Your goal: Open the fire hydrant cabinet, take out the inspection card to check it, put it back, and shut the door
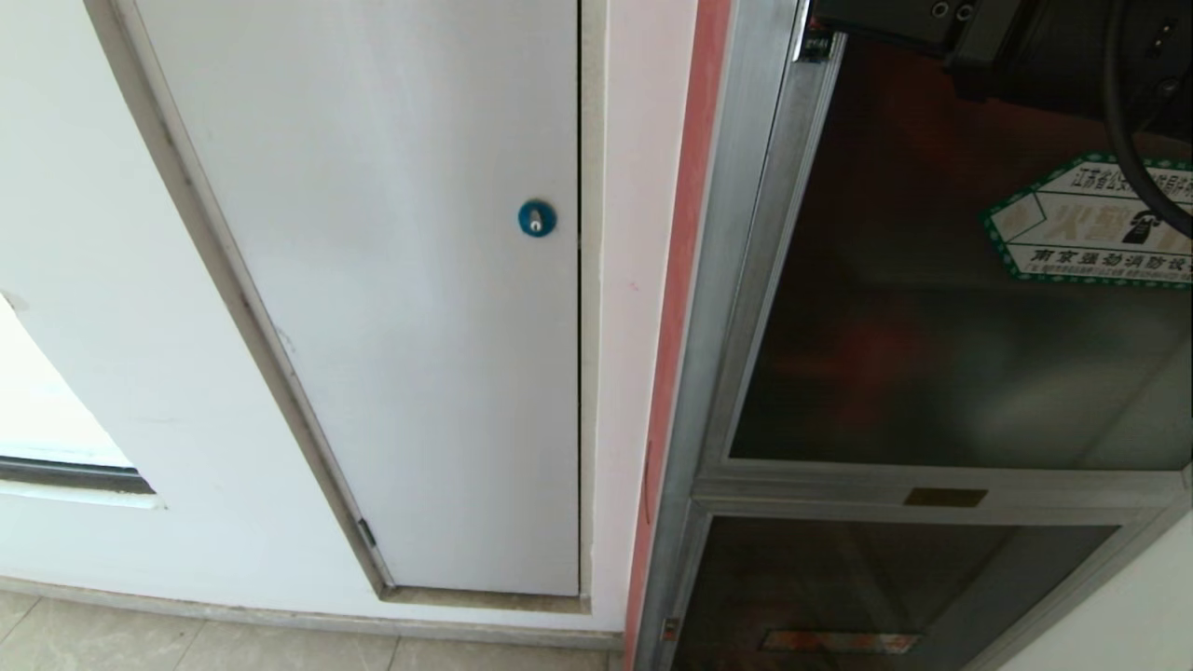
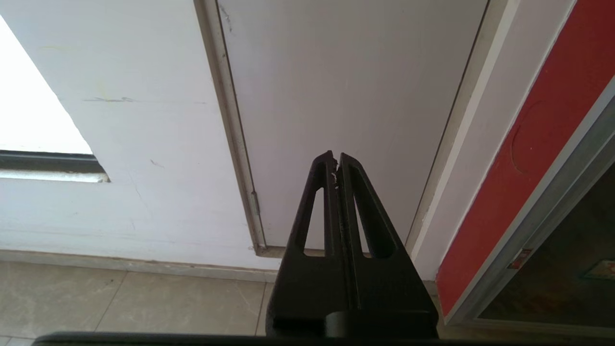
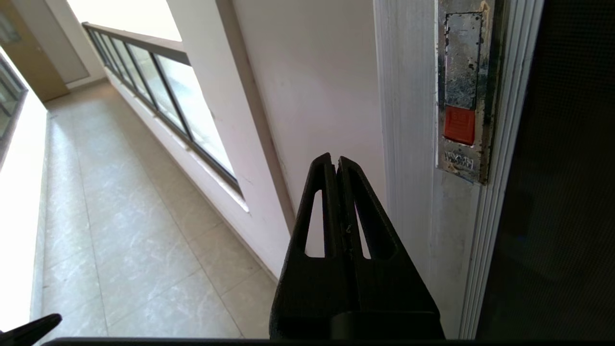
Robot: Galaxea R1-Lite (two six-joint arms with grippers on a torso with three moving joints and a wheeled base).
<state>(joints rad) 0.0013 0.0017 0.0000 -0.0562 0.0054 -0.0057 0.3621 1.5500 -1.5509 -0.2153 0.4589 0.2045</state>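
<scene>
Hovering with fingers pressed together, your right gripper (image 3: 336,161) is sitting beside door (image 1: 932,354) frame edge, right of frame; left gripper (image 2: 335,158) likewise closed, empty.

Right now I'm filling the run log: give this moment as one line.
stage: reaching latch | door: closed | right tool: shut, empty, near latch plate | left tool: shut, parked | inspection card: unseen

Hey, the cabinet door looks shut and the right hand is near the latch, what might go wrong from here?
1. The right hand is shut and sits beside the latch plate, not on it; it may slide off the door frame.
2. Its cable hangs across the hexagonal sticker and might snag.
</scene>
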